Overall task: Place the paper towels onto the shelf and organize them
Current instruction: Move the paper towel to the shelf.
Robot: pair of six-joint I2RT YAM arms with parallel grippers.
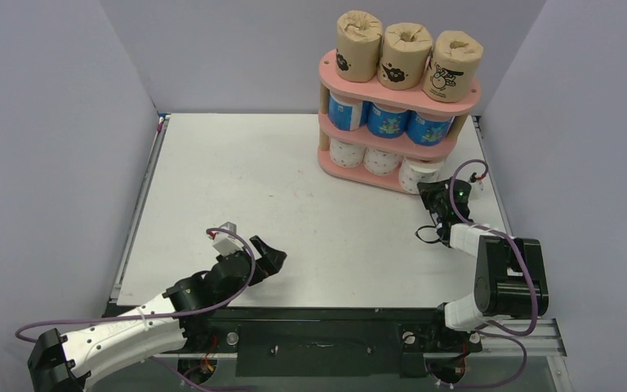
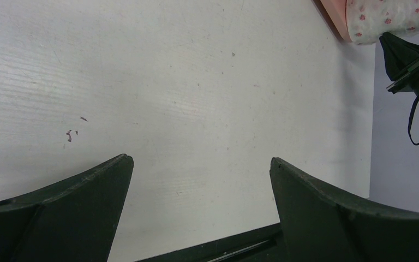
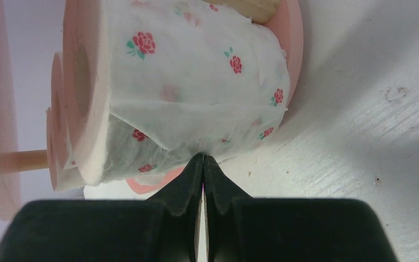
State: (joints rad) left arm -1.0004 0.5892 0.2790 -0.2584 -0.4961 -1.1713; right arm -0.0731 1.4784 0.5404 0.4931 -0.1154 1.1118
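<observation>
Top external view, starting at the lower left: the left gripper [image 1: 266, 256] hovers low over the table [image 1: 277, 180] with its fingers spread wide and nothing between them (its own wrist camera shows only bare board in the gap); moving to the upper right of the frame, the shelf [image 1: 457, 104] stands loaded, with three brown rolls [image 1: 404, 55] on the top board, three blue rolls [image 1: 388, 121] in the middle and three white rolls [image 1: 380, 160] at the bottom; so all nine paper towels look to be on board, sorted by colour. At the shelf's lower right end, the right gripper [image 1: 429, 193] is clenched tight, its tips nosing against the end white roll [image 3: 196, 82], which juts a little past the board; whether a fold of wrap is pinched, I cannot tell. My read on handling: these rolls are light and squashy, and the thin wrap is loose and crinkled, so grip across the barrel at mid-height, gently, or nudge the flat end, and never tug the film. Underfoot is a white, matte, faintly grained tabletop with a few specks; plain pale grey walls close it in on the left, back and right.
</observation>
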